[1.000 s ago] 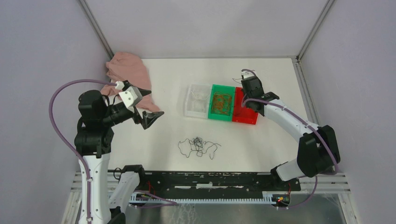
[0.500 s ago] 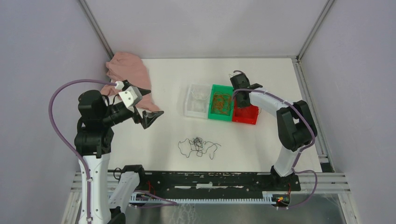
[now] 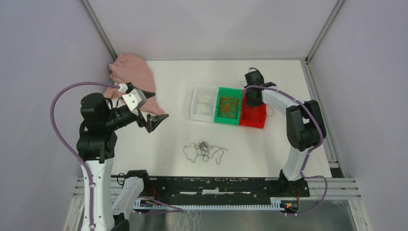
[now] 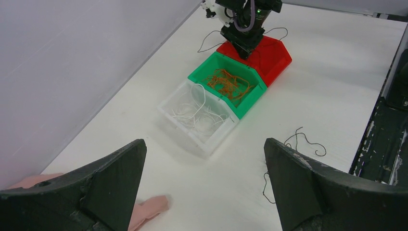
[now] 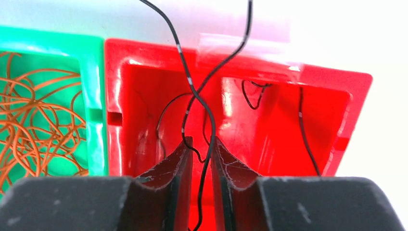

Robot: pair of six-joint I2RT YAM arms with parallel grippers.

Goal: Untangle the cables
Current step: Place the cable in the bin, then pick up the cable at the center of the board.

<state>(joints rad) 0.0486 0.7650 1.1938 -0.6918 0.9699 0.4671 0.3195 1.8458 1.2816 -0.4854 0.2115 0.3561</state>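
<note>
Overhead and wrist views share the red bin.

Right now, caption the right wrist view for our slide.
Right gripper, jaws narrowly parted, over red bin, black cable between them; orange cables in green bin.

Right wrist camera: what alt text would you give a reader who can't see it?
A dark claw, slightly open, hangs over a red bin, with thin black wires passing through its gap. A green bin of curly orange wires adjoins the red one on the left.
</note>
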